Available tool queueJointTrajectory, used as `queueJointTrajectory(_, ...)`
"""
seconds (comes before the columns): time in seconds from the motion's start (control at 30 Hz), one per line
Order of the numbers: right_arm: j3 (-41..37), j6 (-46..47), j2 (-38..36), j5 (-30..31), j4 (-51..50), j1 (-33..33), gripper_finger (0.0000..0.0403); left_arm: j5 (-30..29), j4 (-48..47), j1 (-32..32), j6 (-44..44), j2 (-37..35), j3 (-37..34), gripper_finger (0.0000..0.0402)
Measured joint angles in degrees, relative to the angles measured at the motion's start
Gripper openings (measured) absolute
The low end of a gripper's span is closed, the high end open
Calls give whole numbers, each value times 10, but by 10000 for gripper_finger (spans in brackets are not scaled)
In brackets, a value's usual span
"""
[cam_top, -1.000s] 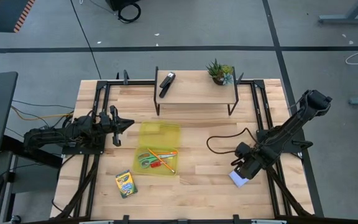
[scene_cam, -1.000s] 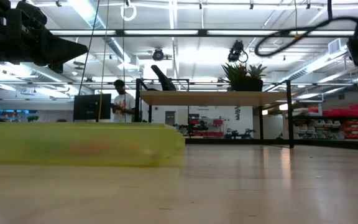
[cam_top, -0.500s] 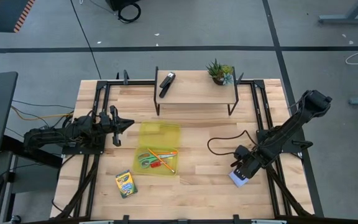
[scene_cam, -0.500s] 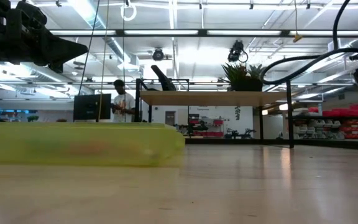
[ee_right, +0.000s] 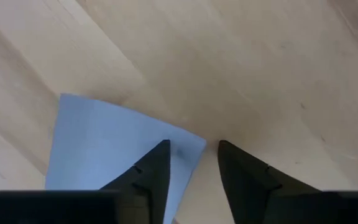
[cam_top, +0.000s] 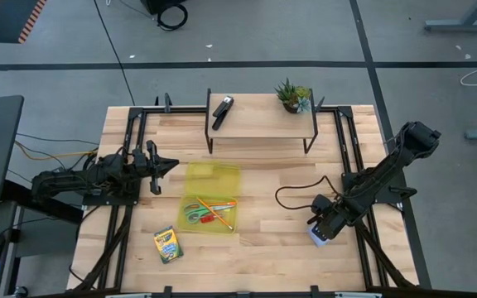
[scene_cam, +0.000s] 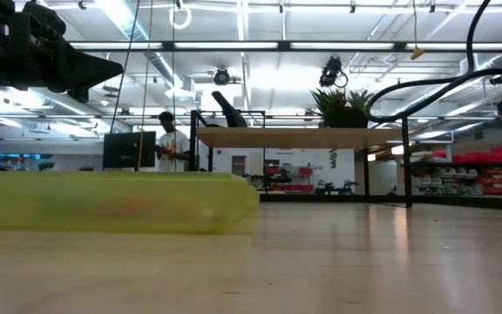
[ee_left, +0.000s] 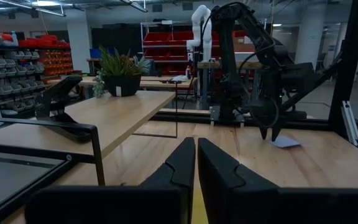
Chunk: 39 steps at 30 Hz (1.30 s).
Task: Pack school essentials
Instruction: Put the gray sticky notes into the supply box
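Observation:
The pale blue notepad [cam_top: 315, 239] lies flat near the table's right edge. My right gripper [ee_right: 192, 149] hangs open right over it, pointing down, one finger above its corner and the other above bare wood. A yellow translucent pouch [cam_top: 212, 194] lies mid-table. On its near half are the green-handled scissors [cam_top: 194, 213], orange pen [cam_top: 219, 204], yellow pencil [cam_top: 219, 214] and small red piece [cam_top: 207, 221]. The yellow-green crayon box [cam_top: 168, 245] lies flat near the front edge. My left gripper [ee_left: 196, 149] is shut and waits left of the pouch. My right gripper comes at the notepad's corner [ee_right: 188, 142] from above, pointing down, with that corner's edge between the two open fingers. Whether a fingertip [ee_right: 160, 152] touches the paper, I cannot tell. The notepad lies flat on the table.
A low wooden shelf [cam_top: 259, 124] stands at the far edge, carrying the black stapler [cam_top: 223, 110] and the small potted plant [cam_top: 293, 95]. Black frame rails run along both table sides. Bare wood stretches between pouch and notepad. A person [scene_cam: 172, 144] stands far behind the table.
My right gripper has come down toward the notepad and shifted slightly toward the table's left, now covering more of the blue sheet. The notepad, the pouch and the crayon box have stayed in place.

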Motion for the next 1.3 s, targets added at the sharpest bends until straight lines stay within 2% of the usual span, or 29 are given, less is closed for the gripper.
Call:
queueJointTrajectory(0.27,0,-1,0,-2,4,0,84,0,0,0,0,0,0,36)
queueJointTrajectory(0.57,-1,-1,1,-4,10,0,14,0,0,0,0,0,0,28)
queueJointTrajectory(0.8,6,-6,1,-16,-3,-2,11,0,0,0,0,0,0,36)
queueJointTrajectory(1.1,102,-26,4,-30,-173,-2,10,0,0,0,0,0,0,26)
queueJointTrajectory(1.3,170,-33,3,-30,-235,-14,10,0,0,0,0,0,0,30)
